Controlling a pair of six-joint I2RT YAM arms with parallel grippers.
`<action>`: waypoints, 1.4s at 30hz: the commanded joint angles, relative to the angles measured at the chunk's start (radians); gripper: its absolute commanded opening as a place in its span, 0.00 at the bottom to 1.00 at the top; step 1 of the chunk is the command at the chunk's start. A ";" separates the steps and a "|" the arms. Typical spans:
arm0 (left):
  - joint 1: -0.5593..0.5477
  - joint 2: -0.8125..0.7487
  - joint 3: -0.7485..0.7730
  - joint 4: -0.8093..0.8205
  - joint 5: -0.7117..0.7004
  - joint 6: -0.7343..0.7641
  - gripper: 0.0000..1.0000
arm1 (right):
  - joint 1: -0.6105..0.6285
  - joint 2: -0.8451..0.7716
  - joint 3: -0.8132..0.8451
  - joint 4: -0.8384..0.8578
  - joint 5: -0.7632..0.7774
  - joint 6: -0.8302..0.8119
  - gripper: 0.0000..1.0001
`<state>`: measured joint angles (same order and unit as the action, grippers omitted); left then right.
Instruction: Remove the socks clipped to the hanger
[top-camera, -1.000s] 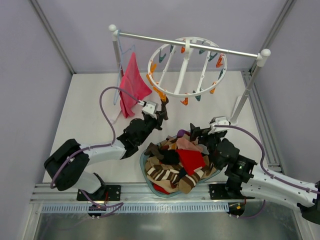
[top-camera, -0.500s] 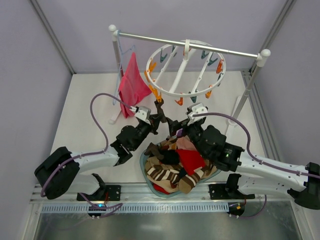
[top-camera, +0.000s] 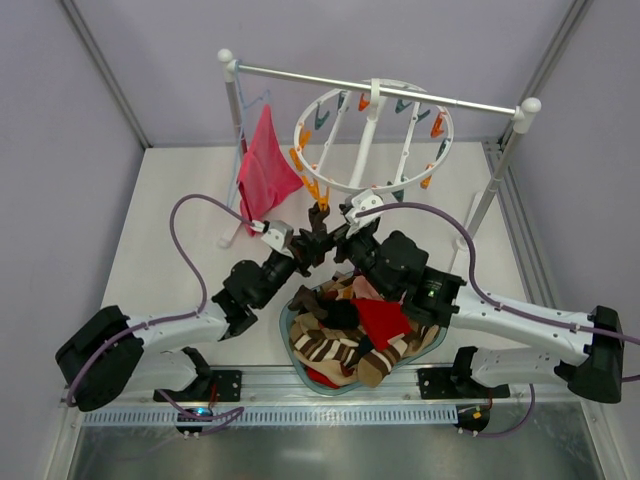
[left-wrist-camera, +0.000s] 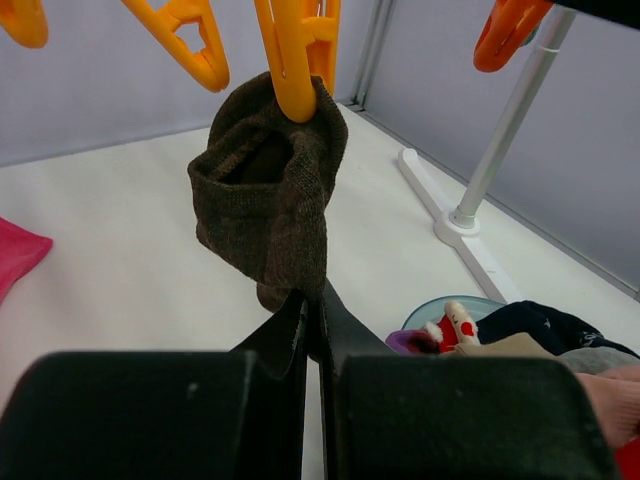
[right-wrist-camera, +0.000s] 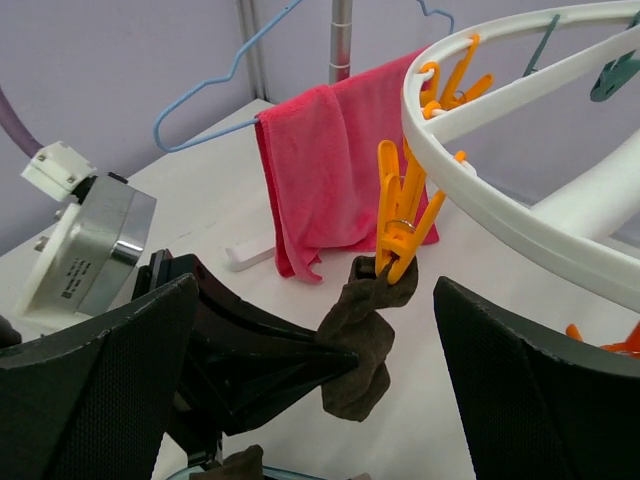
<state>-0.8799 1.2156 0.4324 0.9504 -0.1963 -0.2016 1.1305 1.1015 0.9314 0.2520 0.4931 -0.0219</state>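
Now, over the counter the white ring hanger hangs from its rail, the right claw gapes wide facing it, while the left claw clenches the tail of the dark brown sock, likely to tug it free once the orange clip pinning it to the near rim is squeezed.

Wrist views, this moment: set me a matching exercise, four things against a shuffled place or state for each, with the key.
Things:
1. dark brown sock
2. pink cloth
3. left gripper
4. right gripper

Place or state:
A. open, fingers spread wide
B. draped over the light-blue wire hanger
C. shut on the sock's lower end
D. hanging from an orange clip

Pairs: 1-D, 2-B, 3-C, 4-A
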 joint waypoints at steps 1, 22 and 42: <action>-0.010 -0.028 -0.011 0.071 0.020 0.010 0.00 | 0.002 0.029 0.063 0.015 0.056 0.005 1.00; -0.034 -0.048 -0.023 0.064 0.034 0.021 0.00 | -0.136 0.234 0.191 0.020 0.122 0.020 0.82; -0.042 -0.103 -0.058 0.056 0.026 0.037 0.00 | -0.173 0.317 0.221 0.013 0.182 0.065 0.49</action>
<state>-0.9161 1.1366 0.3809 0.9539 -0.1719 -0.1795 0.9642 1.4231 1.0981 0.2298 0.6353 0.0311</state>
